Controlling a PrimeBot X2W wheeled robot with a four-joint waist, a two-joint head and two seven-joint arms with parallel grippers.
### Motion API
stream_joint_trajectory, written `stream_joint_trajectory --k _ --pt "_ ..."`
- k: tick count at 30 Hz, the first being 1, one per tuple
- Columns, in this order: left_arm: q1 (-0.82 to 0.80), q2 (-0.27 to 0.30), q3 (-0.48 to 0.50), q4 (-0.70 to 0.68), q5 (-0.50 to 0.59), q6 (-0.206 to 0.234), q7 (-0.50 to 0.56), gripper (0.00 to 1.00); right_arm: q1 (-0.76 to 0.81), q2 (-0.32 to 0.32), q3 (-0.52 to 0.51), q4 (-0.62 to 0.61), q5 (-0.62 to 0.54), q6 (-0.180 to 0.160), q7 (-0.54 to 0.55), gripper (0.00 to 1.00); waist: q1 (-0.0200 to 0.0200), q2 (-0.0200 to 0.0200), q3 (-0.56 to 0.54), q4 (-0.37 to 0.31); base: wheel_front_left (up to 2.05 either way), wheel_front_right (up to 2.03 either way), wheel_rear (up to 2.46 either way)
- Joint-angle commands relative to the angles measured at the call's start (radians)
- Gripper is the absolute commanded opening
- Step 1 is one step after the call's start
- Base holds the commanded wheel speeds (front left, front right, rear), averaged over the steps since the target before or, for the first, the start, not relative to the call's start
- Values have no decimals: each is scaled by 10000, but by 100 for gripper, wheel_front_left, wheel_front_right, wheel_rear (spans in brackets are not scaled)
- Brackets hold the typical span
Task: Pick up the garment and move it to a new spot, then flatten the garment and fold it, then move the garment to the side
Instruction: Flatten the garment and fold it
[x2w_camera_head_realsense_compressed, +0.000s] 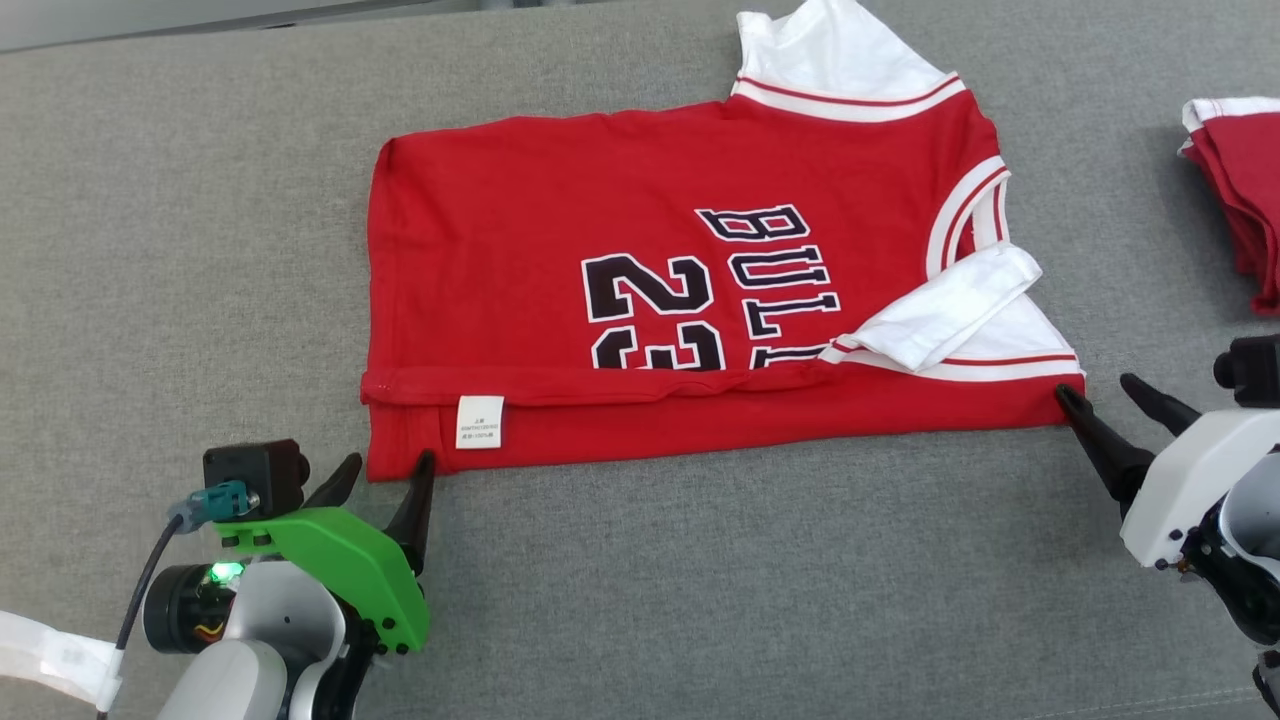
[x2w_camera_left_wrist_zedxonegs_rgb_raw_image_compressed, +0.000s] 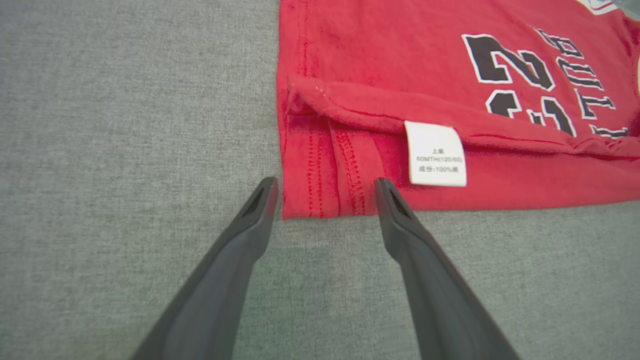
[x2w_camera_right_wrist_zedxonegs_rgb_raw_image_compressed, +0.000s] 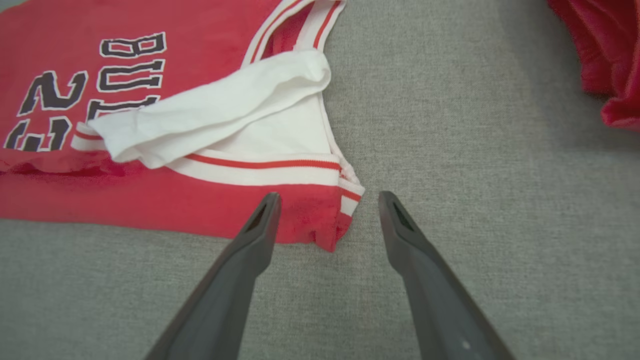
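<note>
Judging the garment (x2w_camera_head_realsense_compressed: 520, 270) soft, light, limp; found it on the bench (x2w_camera_head_realsense_compressed: 700, 580). Saw left tool (x2w_camera_head_realsense_compressed: 388, 468) at its 8 o'clock corner, right tool (x2w_camera_head_realsense_compressed: 1098, 388) at 4 o'clock, wide open, empty; best pinched there.

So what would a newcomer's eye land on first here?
The red jersey with black 23, spread on grey cloth, its near edge folded over and a white label showing. The left gripper and right gripper sit at its near corners, jaws open. Another red garment lies far right.
</note>
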Motion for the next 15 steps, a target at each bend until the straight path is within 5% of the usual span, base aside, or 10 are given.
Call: stream_joint_trajectory --k 1,8,9,11,13,14,15 --pt "170 152 12 -155 32 82 51 100 175 -110 13 -103 -111 2 91 100 0 -1 247 -38 0 0 0" --pt "169 159 -51 -55 -205 43 348 100 -4 119 6 212 -420 2 105 100 0 -1 567 8 0 0 0" --pt "119 149 -77 18 -264 5 403 91 -90 172 59 283 -448 1 115 100 0 -1 581 16 0 0 0" --pt "49 101 -125 149 -382 -108 495 46 -236 233 206 407 -501 2 233 100 0 -1 617 31 0 0 0" --pt "-51 100 -207 299 -371 -200 535 12 -373 302 319 536 -462 2 348 100 0 -1 644 55 0 0 0" --pt "-83 75 -228 363 -390 -224 539 0 -419 328 390 594 -428 2 413 100 0 -1 648 66 0 0 0" --pt "-127 35 -257 424 -422 -258 549 0 -458 359 483 669 -388 2 515 100 0 -1 651 76 0 0 0"
